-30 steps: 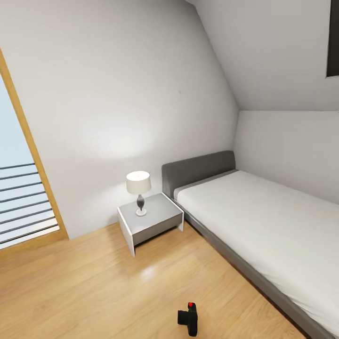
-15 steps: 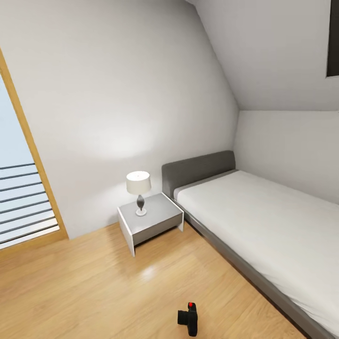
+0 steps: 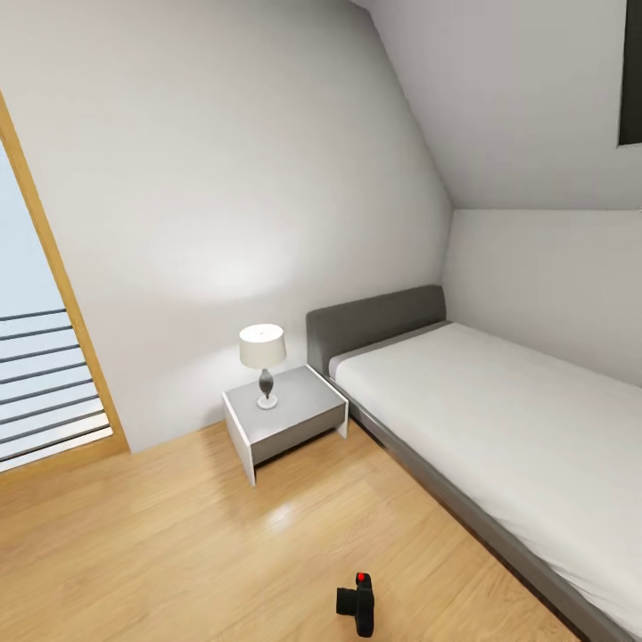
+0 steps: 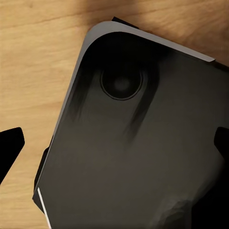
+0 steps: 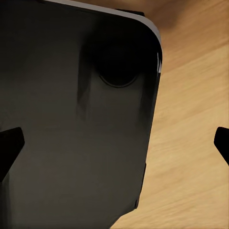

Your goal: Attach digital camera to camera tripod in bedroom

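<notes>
Nothing has stirred: the camera (image 3: 357, 604) lies on the floor (image 3: 178, 553), well apart from the left jaws (image 4: 114, 145) and right jaws (image 5: 114, 145), both spread wide and empty; pickup hasn't begun.

We see the bedroom (image 3: 223, 178). It has pale grey walls and a light wood floor (image 3: 160, 553). A white bed (image 3: 499, 428) with a grey frame stands along the right-hand wall.

A small black thing with a red spot on top sits on the floor near the side of the bed. We think it is the digital camera (image 3: 357, 604). It stands alone on the wood and nothing touches it.

The same wood floor shows past the black fingers (image 4: 9, 150) of the left gripper (image 4: 114, 145). It also shows past the fingers (image 5: 9, 145) of the right gripper (image 5: 114, 143). We cannot tell how near the camera is to those fingers.
</notes>
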`<state>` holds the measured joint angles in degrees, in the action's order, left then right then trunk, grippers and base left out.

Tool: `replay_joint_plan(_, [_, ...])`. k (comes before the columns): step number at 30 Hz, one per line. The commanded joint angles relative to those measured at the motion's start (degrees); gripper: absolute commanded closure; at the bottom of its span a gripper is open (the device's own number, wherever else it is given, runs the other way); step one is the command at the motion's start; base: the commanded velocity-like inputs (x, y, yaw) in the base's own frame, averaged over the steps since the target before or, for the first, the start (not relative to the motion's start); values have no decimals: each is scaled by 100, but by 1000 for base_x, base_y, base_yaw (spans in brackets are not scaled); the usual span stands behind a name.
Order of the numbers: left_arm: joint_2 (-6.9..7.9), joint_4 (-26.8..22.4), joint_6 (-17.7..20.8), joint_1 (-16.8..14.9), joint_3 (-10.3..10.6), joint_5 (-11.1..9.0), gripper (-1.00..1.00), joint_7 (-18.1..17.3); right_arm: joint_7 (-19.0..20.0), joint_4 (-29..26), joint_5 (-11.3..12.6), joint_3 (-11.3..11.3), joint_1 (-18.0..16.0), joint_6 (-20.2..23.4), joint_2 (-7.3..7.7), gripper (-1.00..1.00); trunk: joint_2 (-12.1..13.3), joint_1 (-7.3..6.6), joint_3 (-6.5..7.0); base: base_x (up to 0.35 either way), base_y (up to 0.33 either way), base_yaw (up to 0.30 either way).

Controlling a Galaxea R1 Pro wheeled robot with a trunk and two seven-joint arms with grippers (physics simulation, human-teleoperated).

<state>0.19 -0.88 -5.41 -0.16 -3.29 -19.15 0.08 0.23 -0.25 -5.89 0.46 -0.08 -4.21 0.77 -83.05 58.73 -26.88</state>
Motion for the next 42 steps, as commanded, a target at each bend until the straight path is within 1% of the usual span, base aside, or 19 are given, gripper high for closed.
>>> replay_joint_plan(1, [-1,0,-13,-2,-31,-1,-100,1,3,-1,-55,-1,-1,-9,3,-100,-3,0,-5,0,0,0])
replay_joint_plan(2, [18,-18,-10,-2,-20,-87,-100,9,-24,-94,-26,-41,-1,-35,15,-100,-3,0,-5,0,0,0])
replay_joint_plan(5, [71,-135,7,-5,-14,-127,-100,25,-39,-367,-11,-57,-6,11,12,-100,-3,0,-5,0,0,0])
replay_joint_plan(6, [181,-706,123,-8,-9,-156,-100,126,-143,-1058,26,-76,-26,232,-1,-100,-3,0,-5,0,0,0])
replay_joint_plan(8, [240,-1351,392,-9,-7,-168,-100,304,-299,-1638,50,-83,-153,676,-39,-100,-3,0,-5,0,0,0])
replay_joint_plan(9, [273,-1805,693,-10,-6,-173,-100,459,-413,-1943,61,-89,-313,1046,-77,-100,-3,0,-5,0,0,0])
replay_joint_plan(11, [295,-2236,1073,-27,-6,-179,-100,603,-500,-2142,66,-92,-523,1388,-133,-100,-3,0,-5,0,0,0])
replay_joint_plan(12, [307,-2605,1474,-83,-5,-185,-100,702,-561,-2269,82,-95,-784,1627,-199,-100,-3,0,-5,0,0,0])
replay_joint_plan(13, [308,-2766,1669,-138,-5,-187,-100,738,-585,-2313,98,-96,-926,1711,-232,-100,-3,0,-5,0,0,0])
replay_joint_plan(14, [306,-3015,2016,-317,-5,-191,-100,789,-620,-2371,137,-97,-1212,1830,-289,-100,-3,0,-5,0,0,0])
replay_joint_plan(16, [291,-3213,2376,-680,-5,-197,-100,855,-655,-2386,202,-100,-1623,1934,-343,-100,-3,0,-5,0,0,0])
replay_joint_plan(20, [226,-3228,2670,-1374,-5,-198,-100,913,-679,-2255,331,-104,-2307,2002,-403,-100,-3,0,-5,0,0,0])
replay_joint_plan(23, [87,-3007,2785,-2189,3,-161,-100,941,-688,-1963,548,-103,-2951,1964,-495,-100,-3,0,-5,0,0,0])
replay_joint_plan(26, [-89,-2880,2809,-2613,11,-118,-100,1015,-689,-1898,664,-100,-3140,1826,-568,-100,-3,0,-5,0,0,0])
replay_joint_plan(31, [-376,-2914,2822,-2971,34,146,-100,1324,-680,-1899,690,-71,-3236,1707,-753,-100,-3,0,-5,0,0,0])
replay_joint_plan(32, [-515,-3003,2824,-3045,41,419,-100,1470,-677,-1927,674,-49,-3253,1669,-824,-100,-3,0,-5,0,0,0])
replay_joint_plan(34, [-616,-3060,2796,-3082,44,730,-100,1536,-671,-1953,666,-32,-3261,1642,-862,-100,-3,0,-5,0,0,0])
replay_joint_plan(37, [-666,-3123,2760,-3106,37,969,-100,1552,-631,-1968,671,-18,-3267,1630,-877,-100,-3,0,-5,0,0,0])
replay_joint_plan(42, [-742,-3190,2718,-3119,20,1060,-100,1525,-593,-1971,691,-2,-3270,1629,-866,-100,-3,0,-5,0,0,0])
